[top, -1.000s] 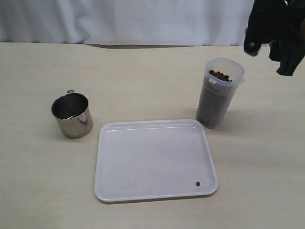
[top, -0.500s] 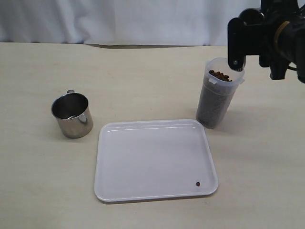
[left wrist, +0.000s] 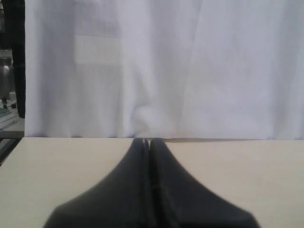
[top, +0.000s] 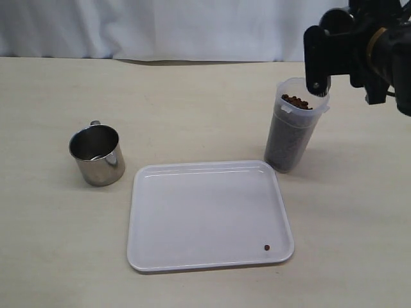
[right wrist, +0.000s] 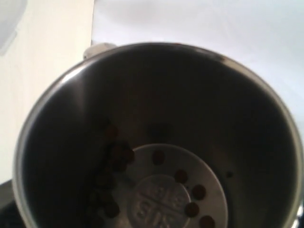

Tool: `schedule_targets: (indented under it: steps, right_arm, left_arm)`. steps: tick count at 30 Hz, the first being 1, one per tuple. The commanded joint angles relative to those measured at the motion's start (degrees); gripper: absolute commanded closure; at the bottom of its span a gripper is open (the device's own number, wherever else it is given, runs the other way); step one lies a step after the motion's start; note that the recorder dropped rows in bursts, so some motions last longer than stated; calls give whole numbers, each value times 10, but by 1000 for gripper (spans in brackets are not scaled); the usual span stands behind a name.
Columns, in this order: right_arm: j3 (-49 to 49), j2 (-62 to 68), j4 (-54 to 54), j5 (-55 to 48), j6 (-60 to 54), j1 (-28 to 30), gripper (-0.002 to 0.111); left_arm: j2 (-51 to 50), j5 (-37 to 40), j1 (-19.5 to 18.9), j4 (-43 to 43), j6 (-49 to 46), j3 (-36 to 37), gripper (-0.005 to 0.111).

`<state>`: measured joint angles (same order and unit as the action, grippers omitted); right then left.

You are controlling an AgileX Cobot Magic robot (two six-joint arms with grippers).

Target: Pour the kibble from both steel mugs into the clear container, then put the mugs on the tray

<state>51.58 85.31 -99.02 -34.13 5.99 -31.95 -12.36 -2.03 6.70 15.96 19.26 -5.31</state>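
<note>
Right gripper [top: 339, 54]: clasping steel mug [right wrist: 156, 142], kibble [right wrist: 116, 156] remnants inside; near-brimful clear container [top: 295, 131] may overflow. Left gripper [left wrist: 149, 147]: closed, empty.

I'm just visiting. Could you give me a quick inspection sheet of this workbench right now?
Surface: beige table, no spills seen.
Job's things: clear container nearly full of kibble; steel mug on the left, apparently empty; second mug held aloft, few pellets inside; white tray holds no mug.
Clutter: one stray pellet on the tray.
Grippers: left gripper fingers shut, empty; right gripper holds the second mug.
Cables: nothing seen.
Surroundings: white curtain behind.
</note>
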Motion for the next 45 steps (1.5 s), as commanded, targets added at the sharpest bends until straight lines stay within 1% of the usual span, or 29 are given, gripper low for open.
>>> schedule_targets:
  steps: [1, 5, 10, 18, 23, 37, 42, 43, 45]
  right_arm:
    - [8, 1, -9, -6, -32, -30, 103]
    - [18, 13, -9, -51, -71, -42, 103]
    - [23, 18, -9, -64, -81, -42, 103]
    - [23, 18, -9, -93, -140, -42, 103]
    - [23, 18, -9, -92, -141, -42, 103]
    - [23, 18, -9, -92, -210, -42, 103]
    - [58, 18, -9, -89, -221, -42, 103]
    - [60, 18, -9, -88, -235, -42, 103]
    - [63, 18, -9, -78, -298, -42, 103]
  left_arm:
    - [1, 0, -1, 0, 2, -1, 107]
    - [1, 0, -1, 0, 2, -1, 107]
    - [1, 0, -1, 0, 2, -1, 107]
    - [1, 0, -1, 0, 2, -1, 107]
    - [1, 0, -1, -1, 2, -1, 107]
    - [1, 0, -1, -1, 2, -1, 107]
    - [1, 0, -1, -1, 2, -1, 107]
    - [1, 0, -1, -1, 2, -1, 107]
    - [1, 0, -1, -1, 2, -1, 107]
